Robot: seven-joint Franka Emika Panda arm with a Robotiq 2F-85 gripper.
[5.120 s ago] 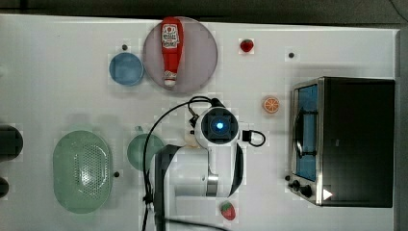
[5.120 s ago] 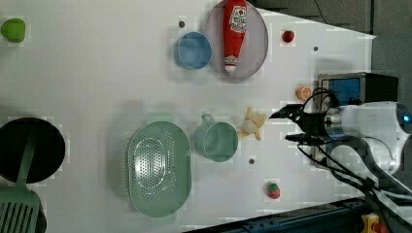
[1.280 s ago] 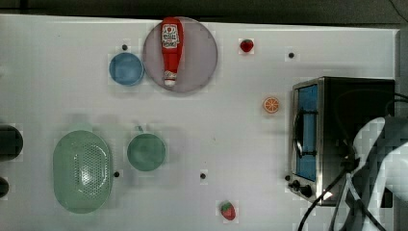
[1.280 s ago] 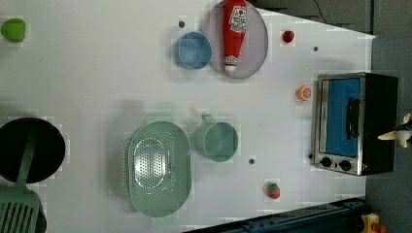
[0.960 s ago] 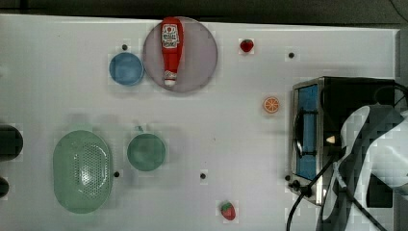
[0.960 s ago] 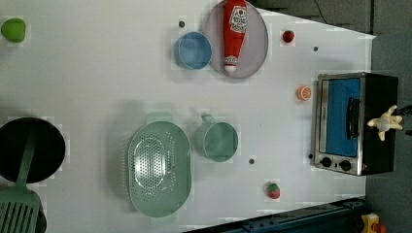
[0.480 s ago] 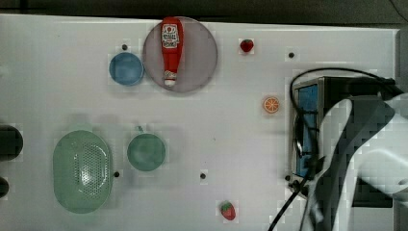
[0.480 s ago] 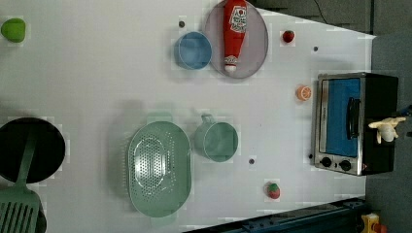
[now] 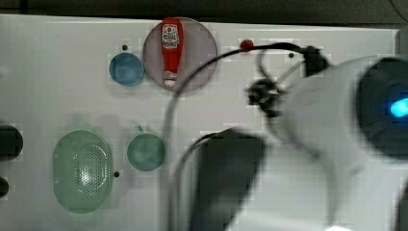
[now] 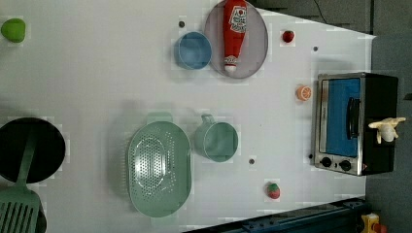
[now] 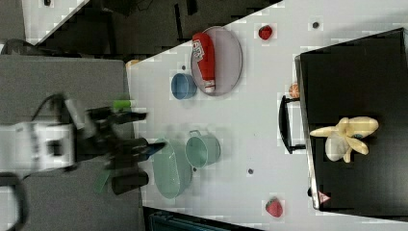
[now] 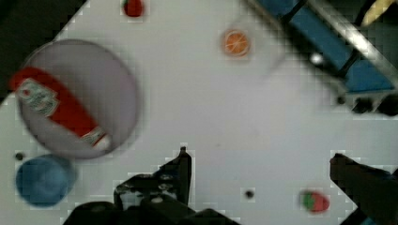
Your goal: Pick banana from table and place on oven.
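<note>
The pale yellow banana (image 11: 345,137) lies loose on the black top of the oven (image 11: 356,72), peel ends splayed. In the left view, the banana (image 10: 387,129) sits at the far edge of the oven (image 10: 340,124), which stands on the white table (image 10: 97,73). My gripper (image 11: 144,131) is far from it, at the right view's left high over the table, open and holding nothing. In the wrist view, the gripper (image 12: 263,173) hangs high over bare table, open, with the oven (image 12: 338,51) and the banana tip (image 12: 378,7) at the frame's corner. My blurred arm (image 9: 312,144) covers the top view's right.
A ketchup bottle (image 10: 234,29) lies on a grey plate beside a blue bowl (image 10: 193,50). A green cup (image 10: 217,141) and colander (image 10: 158,167) sit mid-table. An orange slice (image 10: 303,92) and a strawberry (image 10: 273,190) lie near the oven. A black pan (image 10: 29,150) stands at the left view's left.
The banana was set on the oven top and stays there. My arm has drawn back from the oven and now looms large across the top view's right, gripper empty.
</note>
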